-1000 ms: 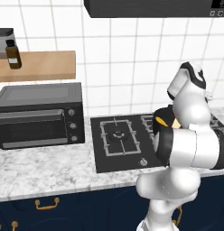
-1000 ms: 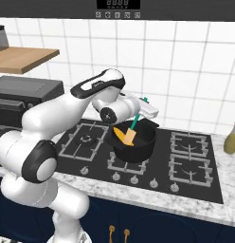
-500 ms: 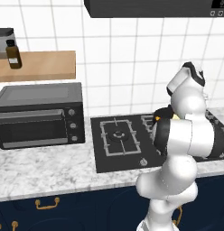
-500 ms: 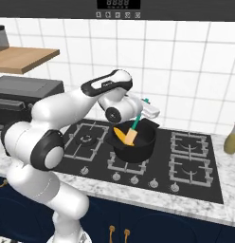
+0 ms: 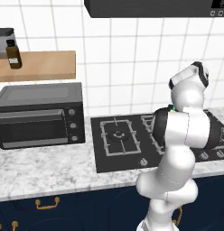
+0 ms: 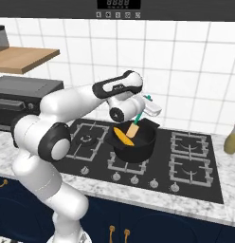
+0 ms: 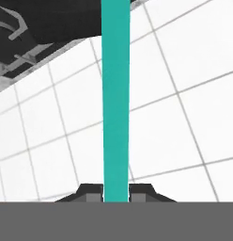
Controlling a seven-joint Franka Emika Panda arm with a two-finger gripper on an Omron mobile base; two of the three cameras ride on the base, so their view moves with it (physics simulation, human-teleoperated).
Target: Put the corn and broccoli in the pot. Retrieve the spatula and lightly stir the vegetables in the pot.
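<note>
The gripper (image 7: 116, 195) is clamped on the teal handle of the spatula (image 6: 137, 124); in the hand view both finger tips press against the handle, which runs straight away from them. In the right base view the spatula slopes down from the gripper, its yellowish blade just inside the rim of the black pot (image 6: 138, 148). The pot stands on the hob (image 6: 195, 185) directly below the gripper. The corn (image 6: 121, 136) lies in the pot, touching or just beside the blade. Whether the broccoli is in the pot cannot be told.
</note>
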